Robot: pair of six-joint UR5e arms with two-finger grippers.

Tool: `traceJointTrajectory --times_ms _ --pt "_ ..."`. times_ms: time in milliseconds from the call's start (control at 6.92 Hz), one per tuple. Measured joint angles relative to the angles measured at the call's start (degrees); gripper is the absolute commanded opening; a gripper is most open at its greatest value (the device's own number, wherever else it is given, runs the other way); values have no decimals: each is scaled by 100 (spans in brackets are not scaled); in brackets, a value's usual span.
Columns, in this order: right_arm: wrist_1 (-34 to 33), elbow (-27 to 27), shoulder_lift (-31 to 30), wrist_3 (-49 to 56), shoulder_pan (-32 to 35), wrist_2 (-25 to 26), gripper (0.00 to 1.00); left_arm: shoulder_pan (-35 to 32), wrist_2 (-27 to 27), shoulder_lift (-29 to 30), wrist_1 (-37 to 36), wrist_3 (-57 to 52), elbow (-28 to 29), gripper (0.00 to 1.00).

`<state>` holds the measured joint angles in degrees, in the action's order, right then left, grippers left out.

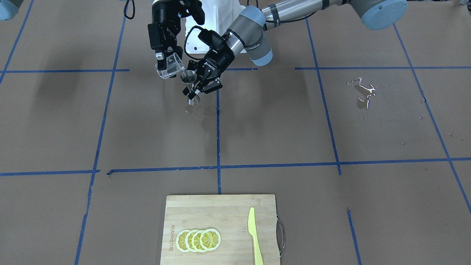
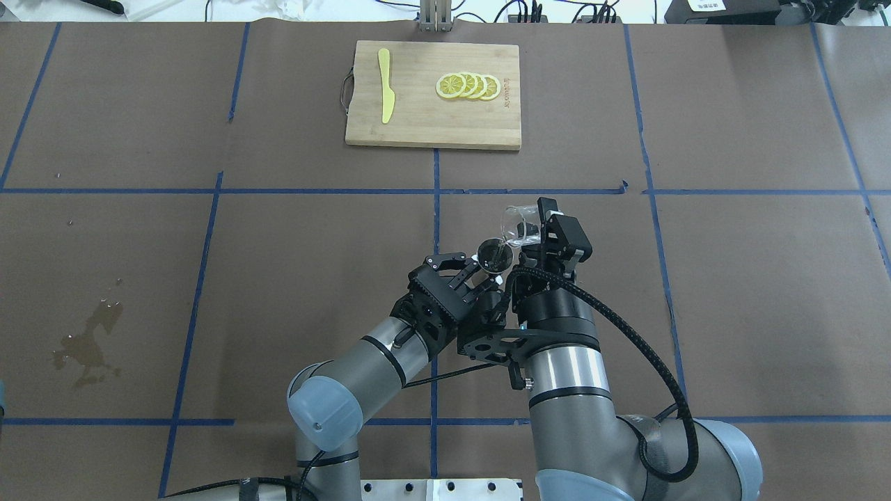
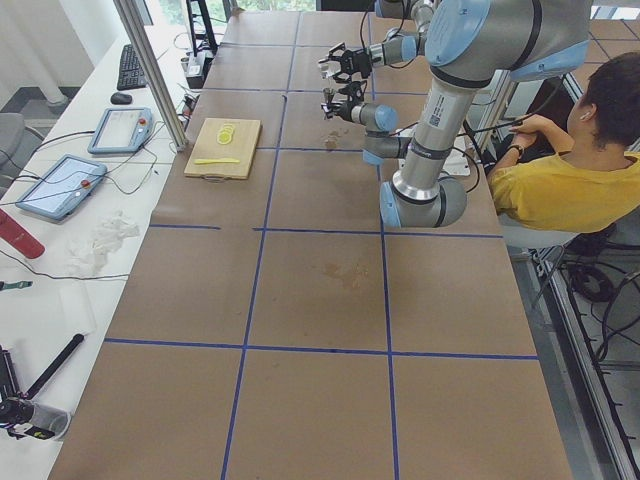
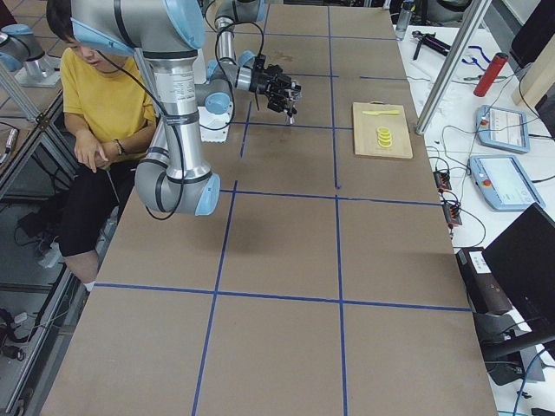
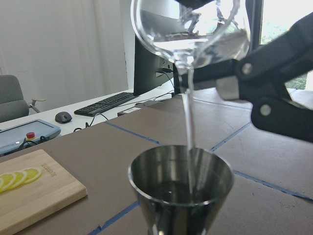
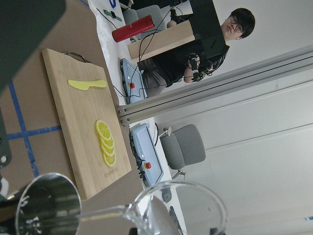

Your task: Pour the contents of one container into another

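My left gripper (image 2: 482,273) is shut on the narrow waist of the steel hourglass jigger (image 2: 494,255), holding it upright above the table. My right gripper (image 2: 540,231) is shut on the clear glass cup (image 2: 519,224), which is tipped with its rim over the jigger. In the left wrist view, a thin stream of clear liquid (image 5: 188,142) runs from the glass cup (image 5: 190,29) into the jigger (image 5: 180,188), which holds some liquid. From the front, the cup (image 1: 170,66) sits just above and beside the jigger (image 1: 190,88).
A wooden cutting board (image 2: 418,132) with lemon slices (image 2: 468,85) and a yellow knife (image 2: 385,94) lies at the table's far edge. A spilled puddle (image 2: 87,341) marks the table on my left. A person in yellow (image 3: 560,170) sits beside the robot's base.
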<state>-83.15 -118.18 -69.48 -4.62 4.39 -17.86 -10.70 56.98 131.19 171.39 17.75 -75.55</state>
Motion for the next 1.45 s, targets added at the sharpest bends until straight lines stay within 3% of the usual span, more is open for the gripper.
traceJointTrajectory --times_ms 723,1445 --pt "102 -10 31 15 0 -6 0 -2 -3 -4 8 0 0 0" --pt "176 29 43 -1882 -7 -70 0 -6 -11 -16 15 0 -29 0"
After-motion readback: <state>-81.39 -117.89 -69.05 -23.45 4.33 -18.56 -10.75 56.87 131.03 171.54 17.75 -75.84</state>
